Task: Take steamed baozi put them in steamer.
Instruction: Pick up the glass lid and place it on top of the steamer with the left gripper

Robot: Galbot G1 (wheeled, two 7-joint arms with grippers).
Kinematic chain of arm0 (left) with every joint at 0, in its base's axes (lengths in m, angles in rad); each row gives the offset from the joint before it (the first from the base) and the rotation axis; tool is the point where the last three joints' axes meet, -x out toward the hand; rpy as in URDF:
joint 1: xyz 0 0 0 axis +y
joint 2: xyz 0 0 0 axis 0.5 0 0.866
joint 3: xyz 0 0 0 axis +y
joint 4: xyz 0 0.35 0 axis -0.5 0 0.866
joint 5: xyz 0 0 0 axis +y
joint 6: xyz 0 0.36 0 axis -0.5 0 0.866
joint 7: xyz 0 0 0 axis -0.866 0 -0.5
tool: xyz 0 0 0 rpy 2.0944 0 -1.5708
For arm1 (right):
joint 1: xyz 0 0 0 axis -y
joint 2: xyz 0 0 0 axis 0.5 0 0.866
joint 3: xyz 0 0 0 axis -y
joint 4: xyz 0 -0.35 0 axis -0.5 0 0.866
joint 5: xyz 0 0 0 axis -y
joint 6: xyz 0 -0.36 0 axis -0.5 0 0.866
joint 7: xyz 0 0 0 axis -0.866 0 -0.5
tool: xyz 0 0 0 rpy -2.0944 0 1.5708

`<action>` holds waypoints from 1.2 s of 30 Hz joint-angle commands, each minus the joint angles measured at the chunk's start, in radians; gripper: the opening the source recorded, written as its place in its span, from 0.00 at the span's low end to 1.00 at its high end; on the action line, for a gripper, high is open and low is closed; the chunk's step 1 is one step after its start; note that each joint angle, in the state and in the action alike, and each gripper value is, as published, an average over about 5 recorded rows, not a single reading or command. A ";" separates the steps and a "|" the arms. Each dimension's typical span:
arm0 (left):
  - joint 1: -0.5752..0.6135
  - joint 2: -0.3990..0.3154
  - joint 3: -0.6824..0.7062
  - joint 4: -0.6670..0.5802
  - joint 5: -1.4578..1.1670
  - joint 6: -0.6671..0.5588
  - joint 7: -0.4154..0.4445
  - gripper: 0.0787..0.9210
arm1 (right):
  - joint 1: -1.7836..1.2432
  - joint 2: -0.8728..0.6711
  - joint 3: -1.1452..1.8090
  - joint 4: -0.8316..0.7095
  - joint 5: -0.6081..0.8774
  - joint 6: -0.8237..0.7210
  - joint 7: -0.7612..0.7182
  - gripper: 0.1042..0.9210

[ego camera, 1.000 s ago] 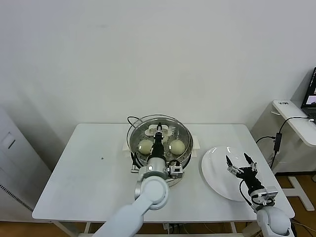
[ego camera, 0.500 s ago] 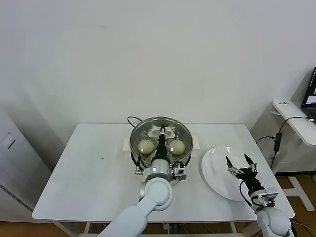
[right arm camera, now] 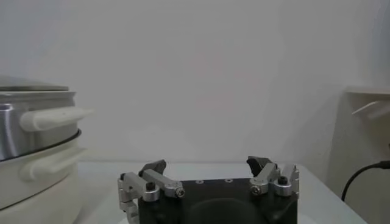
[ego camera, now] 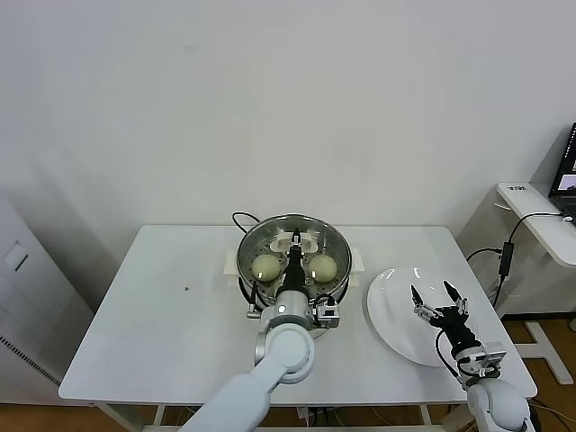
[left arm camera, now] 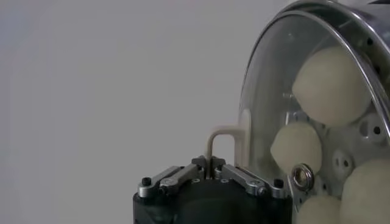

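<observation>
Now, buns: the steamed baozi (ego camera: 265,265) are sitting inside the steamer (ego camera: 337,245); probably soft and light, so hold their sides gently.
Left hand (left arm camera: 211,175): squeezing together on the glass lid (left arm camera: 268,91) handle, over the steamer.
Right hand (ego camera: 438,299): waiting spread apart over the white plate (ego camera: 389,310), beside the steamer.

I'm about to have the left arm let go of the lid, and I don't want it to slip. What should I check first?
1. Four buns inside the steamer: ok, all four show through the glass in the left wrist view.
2. Lid centred over the steamer: ok in the head view.
3. Lid fully seated on the rim: cannot tell.
4. Left gripper shut on the lid handle: ok.
5. Plate has no buns left: ok.
6. Right gripper open over the plate, away from the steamer: ok.
</observation>
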 commanded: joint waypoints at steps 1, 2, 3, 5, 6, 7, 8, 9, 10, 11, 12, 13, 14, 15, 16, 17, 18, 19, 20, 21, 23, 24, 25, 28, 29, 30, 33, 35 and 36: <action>0.000 -0.006 -0.001 0.010 -0.009 0.006 -0.009 0.03 | -0.002 0.001 0.002 -0.001 0.000 0.002 -0.001 0.88; 0.000 -0.006 -0.001 0.011 -0.010 0.006 -0.009 0.03 | -0.002 0.001 0.002 -0.001 0.000 0.002 -0.001 0.88; 0.001 -0.006 -0.001 0.013 -0.011 0.005 -0.009 0.03 | -0.002 0.001 0.003 -0.001 0.000 0.003 -0.001 0.88; 0.001 -0.005 -0.002 0.015 -0.014 0.005 -0.010 0.03 | -0.003 0.001 0.003 -0.002 0.000 0.003 -0.002 0.88; 0.001 -0.005 -0.002 0.017 -0.016 0.005 -0.011 0.03 | -0.003 0.001 0.003 -0.002 0.000 0.003 -0.002 0.88; 0.001 -0.005 -0.003 0.018 -0.017 0.005 -0.012 0.03 | -0.003 0.002 0.003 -0.002 0.000 0.004 -0.002 0.88; 0.002 -0.005 -0.004 0.020 -0.018 0.005 -0.013 0.03 | -0.003 0.002 0.003 -0.001 0.000 0.004 -0.003 0.88; 0.002 -0.005 -0.005 0.021 -0.020 0.006 -0.014 0.03 | -0.003 0.003 0.003 -0.001 0.000 0.004 -0.003 0.88; 0.003 -0.004 -0.006 0.022 -0.022 0.006 -0.015 0.03 | -0.003 0.003 0.003 -0.001 0.000 0.005 -0.003 0.88; 0.005 -0.003 -0.007 0.023 -0.026 0.007 -0.017 0.03 | -0.003 0.004 0.003 -0.001 0.001 0.005 -0.004 0.88; 0.007 -0.002 -0.007 0.023 -0.029 0.009 -0.021 0.03 | -0.004 0.004 0.004 -0.001 0.001 0.005 -0.004 0.88; 0.010 0.000 -0.008 0.023 -0.032 0.011 -0.025 0.03 | -0.004 0.004 0.004 -0.002 0.001 0.006 -0.005 0.88; 0.013 0.001 -0.008 0.022 -0.036 0.013 -0.031 0.03 | -0.005 0.004 0.004 -0.002 0.001 0.006 -0.005 0.88; 0.015 0.003 -0.008 0.021 -0.040 0.015 -0.038 0.03 | -0.005 0.004 0.004 -0.003 0.001 0.007 -0.005 0.88; 0.018 0.005 -0.008 0.019 -0.044 0.016 -0.044 0.03 | -0.005 0.005 0.004 -0.003 0.000 0.007 -0.005 0.88; 0.022 0.007 -0.008 0.015 -0.049 0.017 -0.049 0.03 | -0.005 0.005 0.004 -0.003 0.000 0.008 -0.006 0.88; 0.026 0.010 -0.009 0.008 -0.056 0.017 -0.052 0.04 | -0.005 0.006 0.004 -0.003 0.000 0.008 -0.006 0.88; 0.031 0.014 -0.012 -0.004 -0.064 0.015 -0.054 0.06 | -0.006 0.006 0.004 -0.003 0.000 0.008 -0.006 0.88; 0.037 0.020 -0.014 -0.021 -0.075 0.013 -0.054 0.08 | -0.006 0.007 0.004 -0.003 0.000 0.008 -0.007 0.88; 0.045 0.030 -0.016 -0.046 -0.098 0.009 -0.052 0.10 | -0.006 0.007 0.005 -0.003 0.000 0.008 -0.007 0.88; 0.063 0.062 -0.019 -0.127 -0.161 -0.006 -0.032 0.17 | -0.007 0.008 0.005 -0.003 0.000 0.009 -0.007 0.88; 0.072 0.086 -0.019 -0.181 -0.203 -0.017 -0.018 0.20 | -0.006 0.008 0.005 -0.003 0.000 0.009 -0.007 0.88; 0.081 0.113 -0.022 -0.238 -0.255 -0.033 0.000 0.25 | -0.006 0.009 0.005 -0.003 0.001 0.009 -0.007 0.88; 0.114 0.191 -0.065 -0.398 -0.478 -0.102 0.051 0.35 | -0.001 0.014 0.004 -0.002 0.001 0.008 -0.008 0.88; 0.127 0.212 -0.097 -0.438 -0.572 -0.134 0.069 0.38 | 0.000 0.015 0.004 -0.002 0.001 0.007 -0.009 0.88; 0.138 0.233 -0.131 -0.476 -0.687 -0.166 0.082 0.41 | 0.002 0.016 0.003 -0.002 0.000 0.006 -0.010 0.88; 0.159 0.282 -0.249 -0.554 -1.035 -0.249 0.096 0.51 | 0.008 0.017 0.001 -0.003 0.000 0.001 -0.016 0.88; 0.161 0.316 -0.322 -0.574 -1.284 -0.294 0.068 0.58 | 0.009 0.017 0.000 0.002 0.004 -0.013 -0.018 0.88; 0.162 0.333 -0.357 -0.580 -1.421 -0.312 0.043 0.62 | 0.009 0.017 -0.001 0.007 0.007 -0.024 -0.016 0.88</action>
